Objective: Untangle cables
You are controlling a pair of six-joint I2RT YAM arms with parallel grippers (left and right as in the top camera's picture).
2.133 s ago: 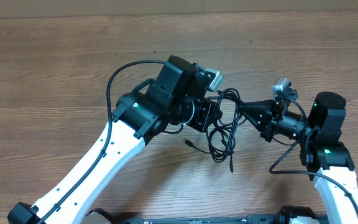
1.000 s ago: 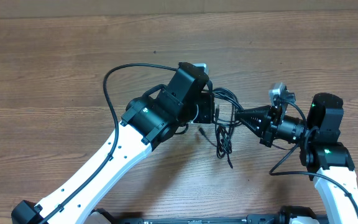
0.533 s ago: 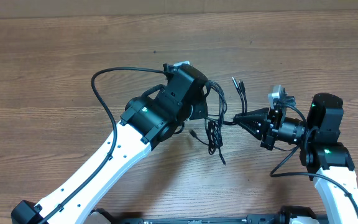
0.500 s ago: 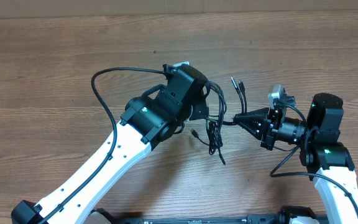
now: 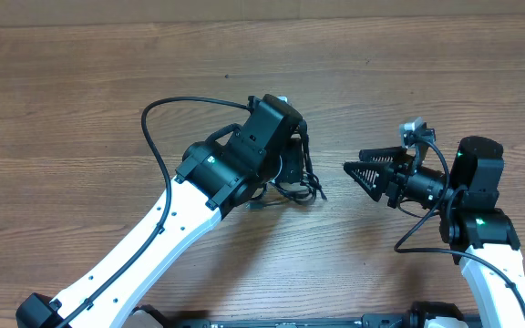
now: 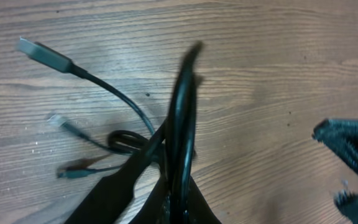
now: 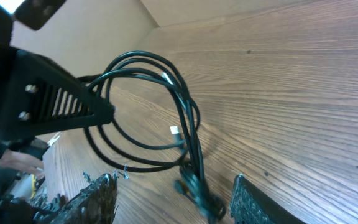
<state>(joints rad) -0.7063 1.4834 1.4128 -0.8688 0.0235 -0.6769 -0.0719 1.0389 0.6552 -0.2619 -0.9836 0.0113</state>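
A: Left gripper (image 6: 173, 202)?
B: Closed tight on the cables (image 5: 304, 179). Bundle bunched at its tip, plug ends trailing over the table (image 5: 80, 109).
A: Right gripper (image 5: 357, 164)?
B: Jaws spread, nothing held. Faces the bundle, apart from it.

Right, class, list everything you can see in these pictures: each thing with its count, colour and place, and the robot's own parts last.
thin black flexible cables: one tangled bundle, number of cords unclear; black, with small plugs at the ends; held in the left hand over the middle of the table.
brown wooden table: one; brown; under everything.
left hand: one; black; shut on the cables.
right hand: one; black; open and empty, facing the bundle but apart from it.
white and black arms: two; one reaching in from each lower corner.
thick black leads: two; black; one looping off each arm.
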